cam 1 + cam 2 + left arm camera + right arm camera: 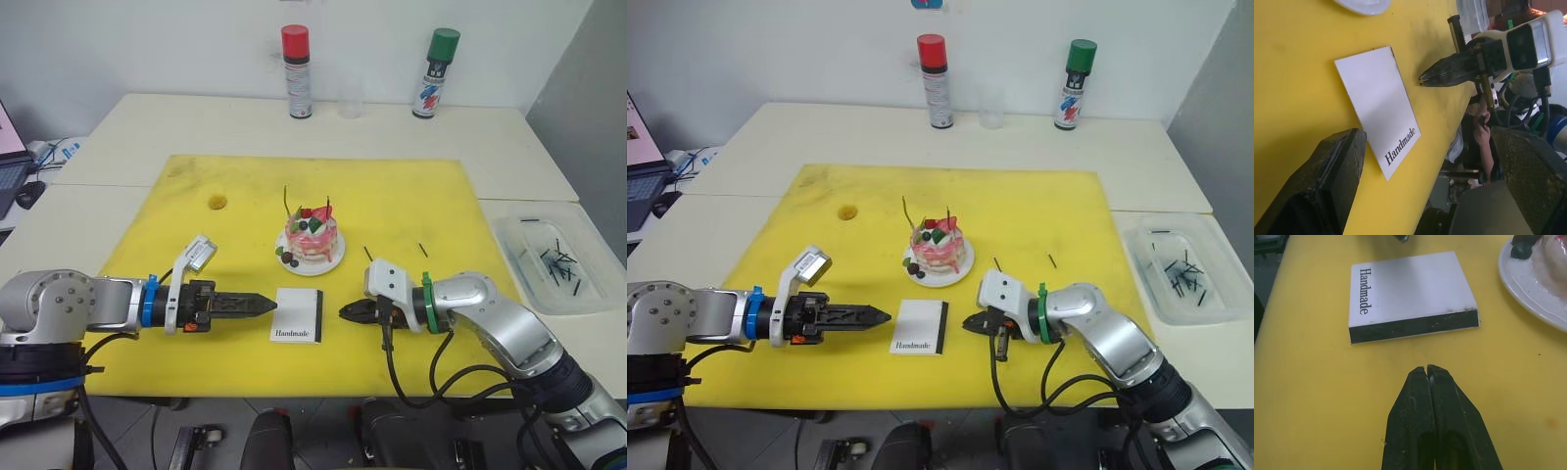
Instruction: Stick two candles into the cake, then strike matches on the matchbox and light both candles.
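Flat on the yellow mat [411, 196], the white "Handmade" matchbox [298, 315] lay just in front of the cake [311, 238], its dark strip facing the right gripper [345, 312]. That gripper was clenched empty just beside the strip, and the left gripper [272, 305], apparently parted in its wrist view, pointed at the matchbox's opposite edge, with bare mat around.

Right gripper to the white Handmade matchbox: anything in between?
Nothing visible. The right gripper, fingers shut, points at the dark striking strip of the flat white matchbox, with bare yellow mat between them. The small pink-and-white cake on its plate sits off to the side of that line.
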